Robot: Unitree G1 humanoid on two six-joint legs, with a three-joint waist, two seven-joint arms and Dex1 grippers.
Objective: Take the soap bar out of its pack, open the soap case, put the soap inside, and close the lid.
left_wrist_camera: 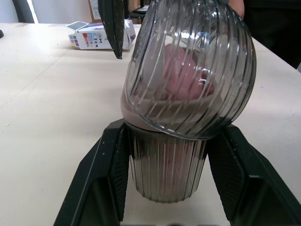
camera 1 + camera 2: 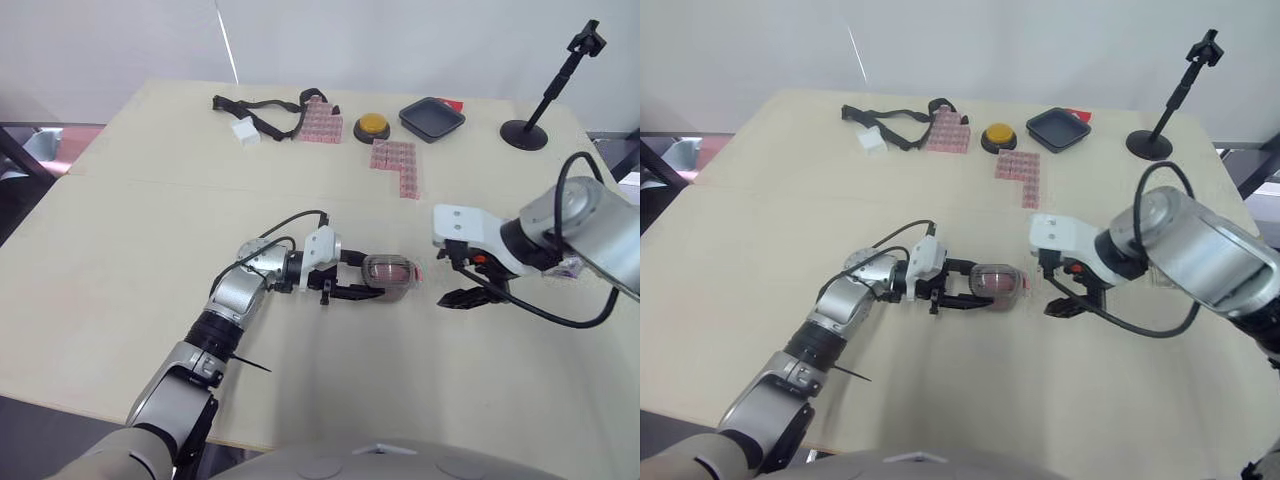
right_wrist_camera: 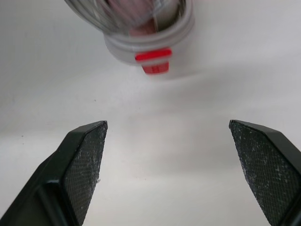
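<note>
**Soap in case, lid not seated**

Case position: soap case (image 2: 392,272) sits about mid-worktop (image 2: 150,250), well clear of every edge.

Left gripper (image 2: 368,278): closed around the ribbed base (image 1: 167,174) of the case, one black finger against each side. It is holding the case steady.

Right gripper (image 2: 462,297): fingers spread wide, holding nothing. It hovers just beside the case on the side toward the right edge, not touching it. The red latch tab (image 3: 154,61) faces this gripper.

Contents: pink soap bar (image 1: 186,75) is visible through the clear ribbed lid (image 1: 197,56), so it is out of its pack and inside.

Lid: in the left wrist view it sits tilted over the base, overhanging one side rather than lying square. Judged ajar, not latched.

Pack: a printed white packet (image 1: 89,38) lies on the worktop beyond the case. It may be the emptied soap pack, but I cannot confirm that.

Progress (judgement):
- Unpack the soap: done.
- Open the case: done.
- Put the soap inside: done.
- Close the lid: open item.

Next need: press the lid down level until the latch side meets the base, with the left grip holding the base fixed. The risk is the case rocking or sliding out between the fingers if the push lands off-centre.
</note>
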